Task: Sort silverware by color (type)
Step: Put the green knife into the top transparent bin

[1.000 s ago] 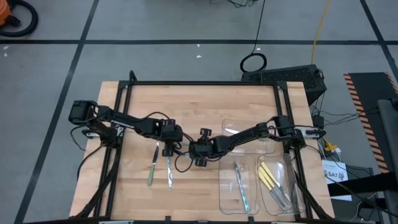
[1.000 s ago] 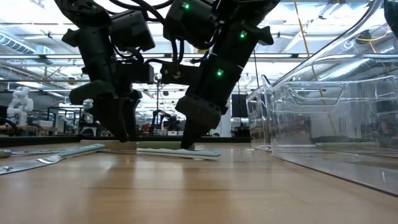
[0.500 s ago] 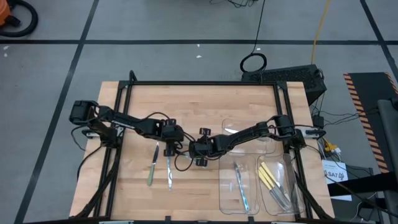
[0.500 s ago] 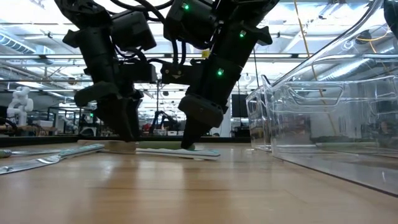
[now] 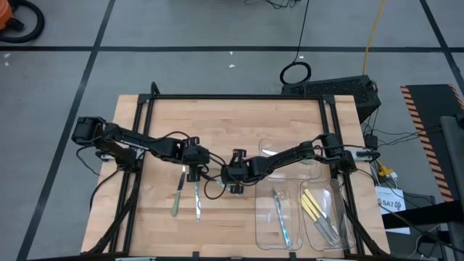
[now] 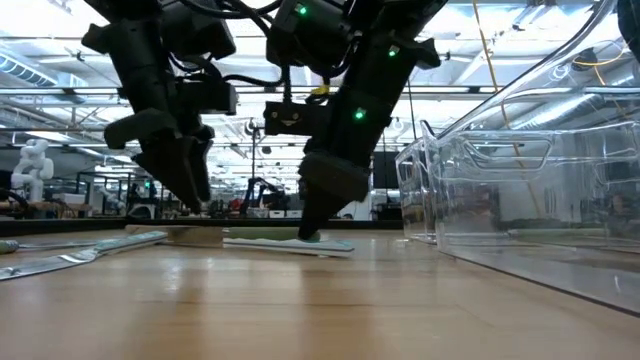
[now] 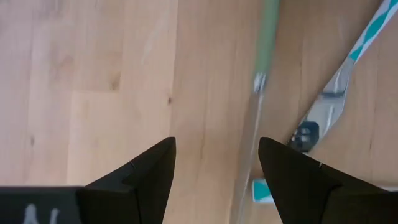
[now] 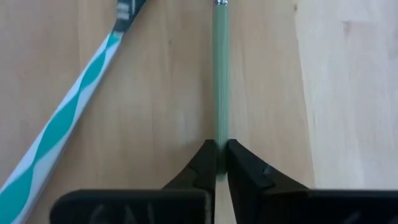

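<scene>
From above, the right end effector (image 5: 233, 176) sits mid-surface, trays at four o'clock. Low view: it pinches a green utensil (image 6: 290, 244) lying flat. Right wrist view: fingers clenched on the handle's tip, so it may swing or slip when lifted. Left wrist view: left end effector (image 7: 214, 165) released, close enough to collide.
</scene>
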Tool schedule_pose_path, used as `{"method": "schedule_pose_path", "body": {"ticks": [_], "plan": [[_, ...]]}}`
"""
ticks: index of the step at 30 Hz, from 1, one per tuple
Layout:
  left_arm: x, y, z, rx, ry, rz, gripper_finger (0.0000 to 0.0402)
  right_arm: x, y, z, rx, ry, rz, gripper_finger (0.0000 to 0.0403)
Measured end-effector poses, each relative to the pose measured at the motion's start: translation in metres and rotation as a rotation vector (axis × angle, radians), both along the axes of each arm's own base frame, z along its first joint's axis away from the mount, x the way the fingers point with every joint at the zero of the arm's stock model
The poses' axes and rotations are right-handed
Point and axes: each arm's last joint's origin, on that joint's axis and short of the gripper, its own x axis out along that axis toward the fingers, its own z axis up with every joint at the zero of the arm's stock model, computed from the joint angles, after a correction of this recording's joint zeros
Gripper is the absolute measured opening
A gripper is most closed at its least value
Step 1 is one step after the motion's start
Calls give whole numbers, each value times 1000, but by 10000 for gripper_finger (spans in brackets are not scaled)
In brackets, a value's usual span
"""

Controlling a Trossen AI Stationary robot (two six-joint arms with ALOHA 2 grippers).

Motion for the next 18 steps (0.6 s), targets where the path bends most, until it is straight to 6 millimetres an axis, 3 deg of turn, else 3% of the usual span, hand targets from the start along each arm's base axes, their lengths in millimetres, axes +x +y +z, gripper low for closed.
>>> {"method": "schedule_pose_path", "body": {"ticks": [8, 18], "plan": [[0, -9, 9, 0, -66, -14, 239, -3, 6, 6, 6, 0, 16, 12], [-8, -10, 9, 28, -8, 4, 239, -5, 10, 7, -12, 16, 31, 12]]}}
